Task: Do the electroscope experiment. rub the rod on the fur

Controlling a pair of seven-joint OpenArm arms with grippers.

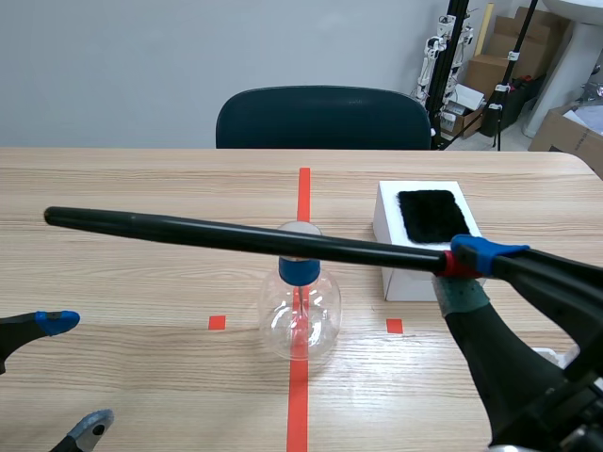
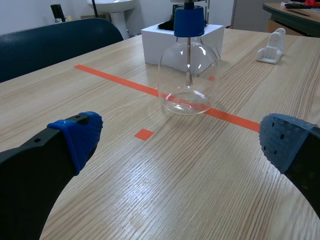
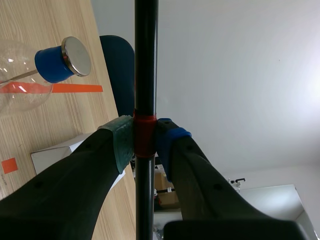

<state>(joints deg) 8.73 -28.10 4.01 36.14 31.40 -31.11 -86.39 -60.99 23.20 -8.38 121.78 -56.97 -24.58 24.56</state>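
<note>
Gripping rod at red band, right pincer is clenching it, holding it level above counter, long axis running leftward over flask. Fur is lying on white box just beyond right pincer. Left pincer is resting released, well apart.

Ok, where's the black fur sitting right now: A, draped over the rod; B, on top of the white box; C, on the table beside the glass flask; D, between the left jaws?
B: the black fur lies flat on the top face of the white box, and the rod has nothing on it.
</note>
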